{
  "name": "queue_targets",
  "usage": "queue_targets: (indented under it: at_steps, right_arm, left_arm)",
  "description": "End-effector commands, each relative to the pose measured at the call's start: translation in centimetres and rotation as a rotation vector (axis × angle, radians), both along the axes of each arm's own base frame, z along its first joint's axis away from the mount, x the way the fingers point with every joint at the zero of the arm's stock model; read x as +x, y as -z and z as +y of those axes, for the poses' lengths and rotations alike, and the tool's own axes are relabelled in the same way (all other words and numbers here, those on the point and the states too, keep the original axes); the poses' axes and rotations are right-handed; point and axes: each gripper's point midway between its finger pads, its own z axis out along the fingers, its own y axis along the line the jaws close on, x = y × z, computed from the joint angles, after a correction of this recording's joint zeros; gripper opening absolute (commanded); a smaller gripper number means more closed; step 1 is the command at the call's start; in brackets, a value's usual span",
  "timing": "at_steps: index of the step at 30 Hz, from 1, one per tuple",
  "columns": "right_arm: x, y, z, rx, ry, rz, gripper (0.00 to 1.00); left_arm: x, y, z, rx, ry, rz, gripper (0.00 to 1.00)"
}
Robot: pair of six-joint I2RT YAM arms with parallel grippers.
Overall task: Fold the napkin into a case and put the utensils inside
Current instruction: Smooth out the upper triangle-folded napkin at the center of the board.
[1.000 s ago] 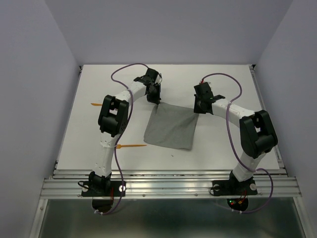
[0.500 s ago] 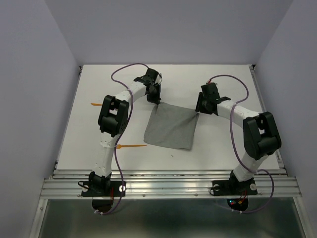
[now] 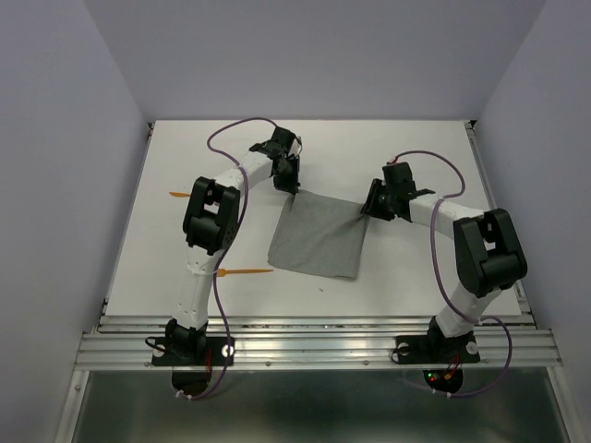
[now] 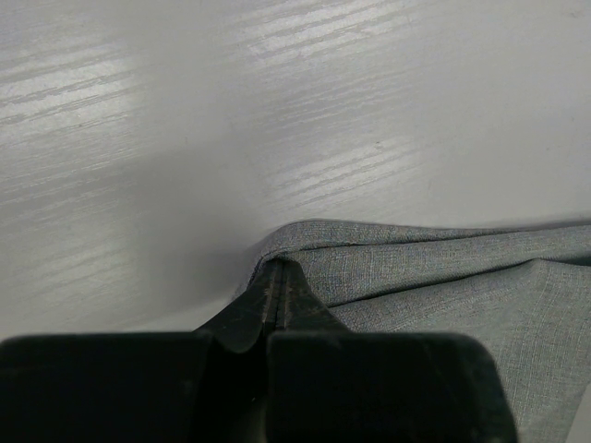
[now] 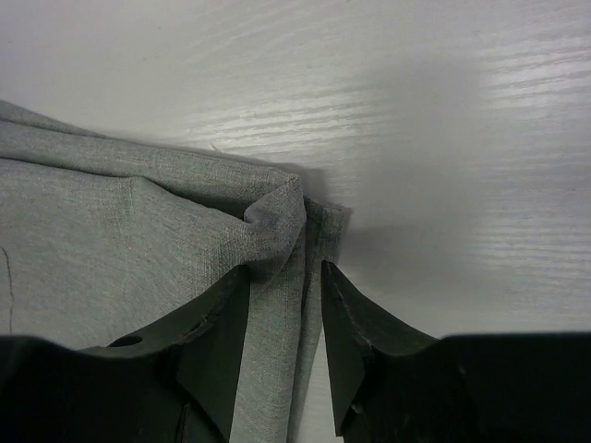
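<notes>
So the left claw (image 4: pixel 277 269) is pinched tight on the far-left corner of the grey napkin (image 3: pixel 319 238), and the right claw (image 5: pixel 286 272) sits partly open with the crumpled far-right corner between its fingers. The napkin's otherwise spread flat on the white table (image 3: pixel 416 277). The two orange utensils (image 3: pixel 247 272) lie off to its left, too tiny to tell apart.

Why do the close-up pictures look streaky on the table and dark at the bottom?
Left wrist view: light glares in streaks off the white table; the black fingers sit near the lens, dark and soft. Right wrist view: same streaks, plus a soft shadow beside the napkin. Top view: even light.
</notes>
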Motion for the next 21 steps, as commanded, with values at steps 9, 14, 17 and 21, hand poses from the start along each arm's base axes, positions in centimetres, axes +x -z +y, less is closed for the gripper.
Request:
queue_targets:
  at_steps: [9, 14, 17, 21]
  right_arm:
    - [2.0, 0.2, 1.8, 0.057, -0.041, -0.024, 0.32]
    - [2.3, -0.3, 2.0, 0.066, -0.041, -0.043, 0.34]
    - [2.4, -0.3, 1.7, 0.054, -0.032, -0.047, 0.23]
    - [2.2, -0.7, 1.4, 0.045, -0.018, -0.06, 0.26]
  left_arm:
    - [-0.4, -0.7, 1.3, 0.037, 0.002, -0.002, 0.0]
    - [-0.3, -0.9, 1.3, 0.033, 0.001, -0.007, 0.0]
    - [-0.3, -0.9, 1.3, 0.033, 0.001, -0.007, 0.0]
    - [-0.3, -0.8, 1.3, 0.034, 0.003, -0.006, 0.0]
